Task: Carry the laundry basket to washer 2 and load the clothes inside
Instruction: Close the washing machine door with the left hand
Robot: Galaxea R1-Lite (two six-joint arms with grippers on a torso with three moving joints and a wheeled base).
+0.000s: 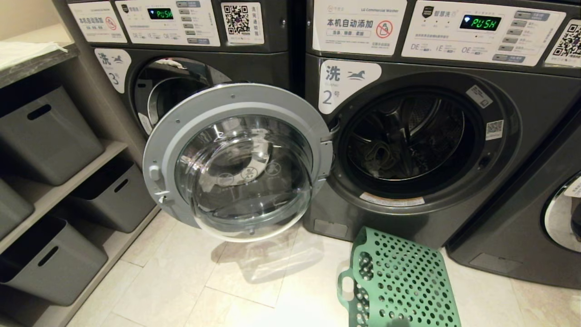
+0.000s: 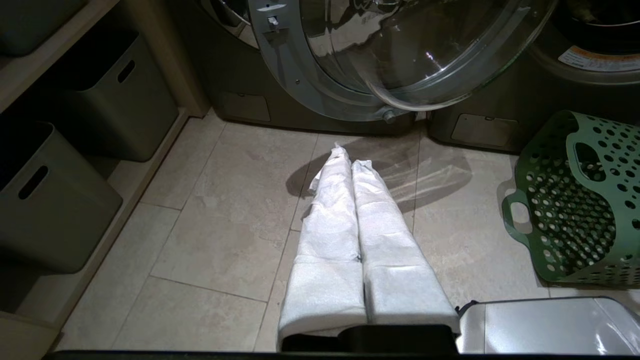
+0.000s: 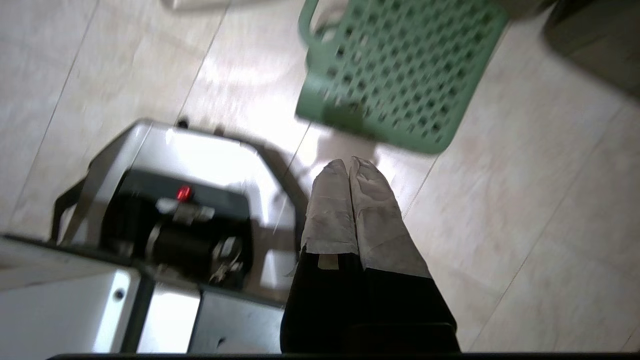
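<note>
Washer 2 (image 1: 526, 118) stands with its round glass door (image 1: 236, 163) swung wide to the left. A crumpled greyish garment, the clothes (image 1: 381, 156), lies inside its drum. The green laundry basket (image 1: 399, 281) lies tipped on its side on the floor in front of the washer. It also shows in the left wrist view as the basket (image 2: 575, 210) and in the right wrist view as the basket (image 3: 400, 65). My left gripper (image 2: 350, 161) hangs shut and empty over the floor tiles. The right gripper (image 3: 348, 164) is shut and empty, just short of the basket. Neither arm shows in the head view.
The open door covers much of washer 3 (image 1: 172, 91). Grey storage bins (image 1: 45, 131) fill the shelves on the left. Another machine (image 1: 563, 213) stands at the far right. My own base (image 3: 190, 200) sits on the tiles beside the right gripper.
</note>
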